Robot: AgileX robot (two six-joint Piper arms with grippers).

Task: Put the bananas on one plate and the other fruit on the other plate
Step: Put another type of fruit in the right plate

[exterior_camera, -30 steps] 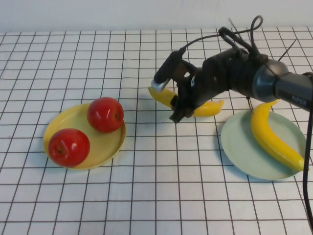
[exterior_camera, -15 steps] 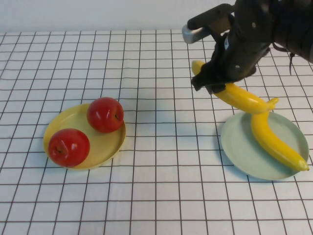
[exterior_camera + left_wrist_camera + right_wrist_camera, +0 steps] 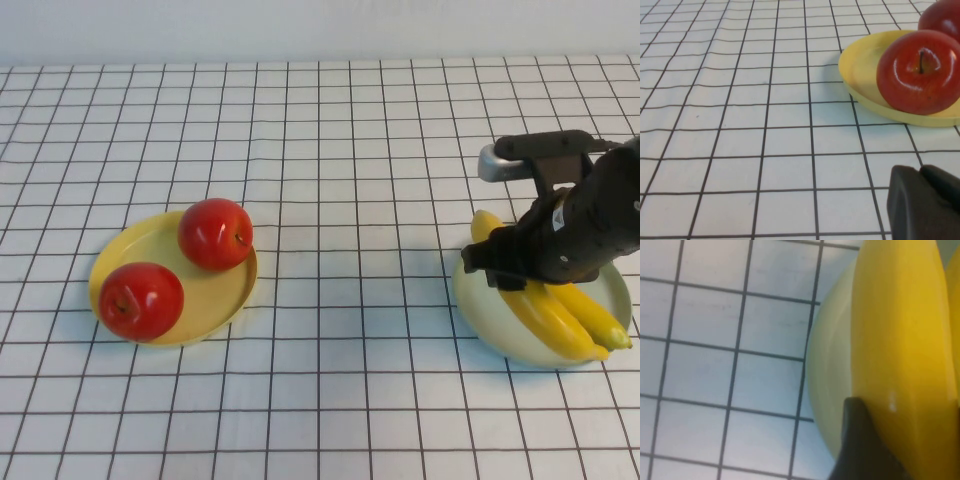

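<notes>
One banana lies on pale blue-green plate [image 3: 478,310], the other is held just above it, tips over the plate's near rim. Right gripper [image 3: 520,268] sits low over that plate, fingers clamped on the banana [image 3: 905,340] nearer the yellow plate; its wrist view shows a dark finger [image 3: 860,450] pressed against the yellow skin, plate rim [image 3: 827,390] just beside it. Yellow plate [image 3: 140,245] is well apart from the blue-green plate, across the checked tablecloth [image 3: 350,150], and holds both red apples [image 3: 215,233], one toward the far rim, the other [image 3: 141,301] at the near rim, close together. Left gripper [image 3: 930,205] is out of the high view; its wrist view shows it near the yellow plate [image 3: 860,65], jaws closed, nothing in them. No readable brand, label or writing anywhere.
</notes>
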